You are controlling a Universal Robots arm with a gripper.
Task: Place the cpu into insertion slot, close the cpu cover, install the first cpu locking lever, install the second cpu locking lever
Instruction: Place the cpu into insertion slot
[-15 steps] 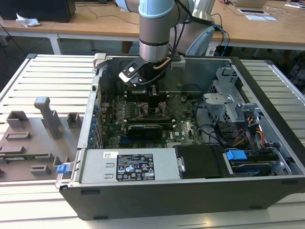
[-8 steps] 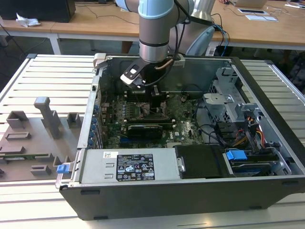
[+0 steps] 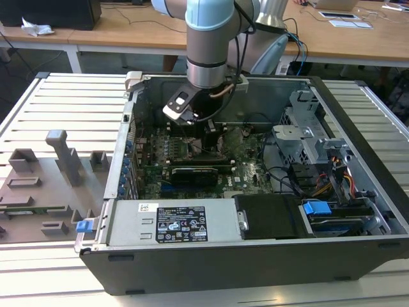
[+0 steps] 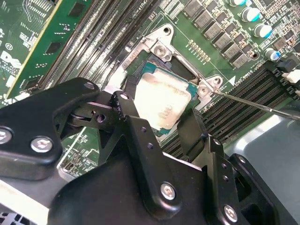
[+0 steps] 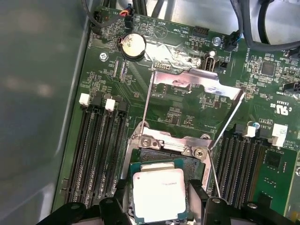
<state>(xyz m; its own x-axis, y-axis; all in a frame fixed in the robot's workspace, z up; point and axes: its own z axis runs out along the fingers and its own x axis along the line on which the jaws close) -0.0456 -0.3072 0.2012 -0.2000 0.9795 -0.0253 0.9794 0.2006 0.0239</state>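
Note:
My gripper (image 4: 159,112) (image 5: 159,192) is down inside the open computer case (image 3: 358,160), over the motherboard's insertion slot (image 5: 168,140). The cpu (image 5: 158,193) (image 4: 161,101), silver on top with a green rim, sits between the two black fingers (image 4: 136,124). They stand open at its opposite sides, and it lies at the slot's opening. The cpu cover (image 5: 197,84), a silvery metal frame, stands raised on its hinge beyond the slot. Two thin wire locking levers (image 5: 146,103) (image 5: 229,119) stick up, unlatched. In the exterior view the arm's wrist (image 3: 206,64) hangs over the socket area (image 3: 192,150).
Black memory slots (image 5: 101,150) (image 5: 239,159) flank the socket. A coin battery (image 5: 132,45) lies beyond the cover. A long black card (image 3: 195,174), the power supply (image 3: 172,220) and the drive cage (image 3: 307,141) are in the case. A grey fixture tray (image 3: 45,185) lies at the exterior view's left.

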